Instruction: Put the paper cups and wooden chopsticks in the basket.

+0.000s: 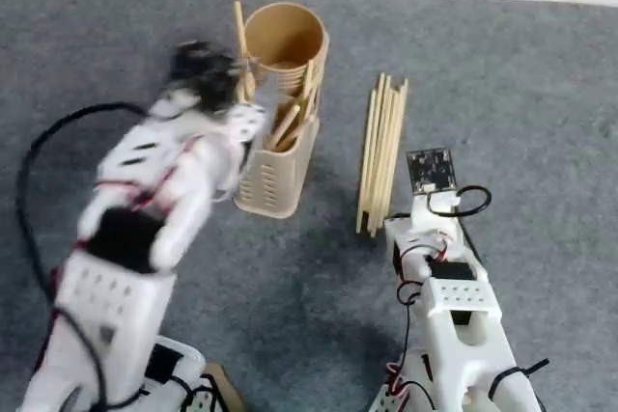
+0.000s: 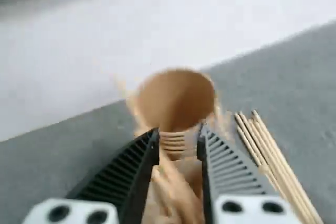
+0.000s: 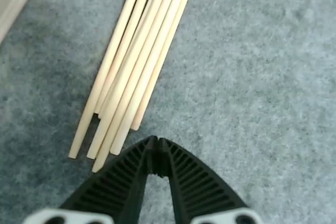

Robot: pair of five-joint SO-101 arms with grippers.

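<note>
**Basket half filled, sticks waiting.** L gripper (image 2: pixel 178 130) hangs directly over the basket (image 1: pixel 275 185), which stands near the middle of the far edge of the grey mat (image 1: pixel 541 94). Its jaws are parted. A wood-coloured blur sits between them, and it's too smeared to say if anything is pinched.

The paper cups (image 1: pixel 285 41) are nested in the basket's far end, w/ several basket chopsticks (image 1: pixel 287 124) leaning beside them. The loose chopsticks (image 1: pixel 381 151) lie outside in a tight bundle, just right of the basket.

R gripper (image 3: pixel 157 149) is closed on nothing, its tips just short of the bundle's near end.

Risks, as judged: the L arm crowds the tall, narrow basket, so a sideways nudge could tip it and spill cups and sticks. On the R side, thin sticks lying flat and packed together are hard to pinch. A grab at one could roll or scatter the rest across the mat.
</note>
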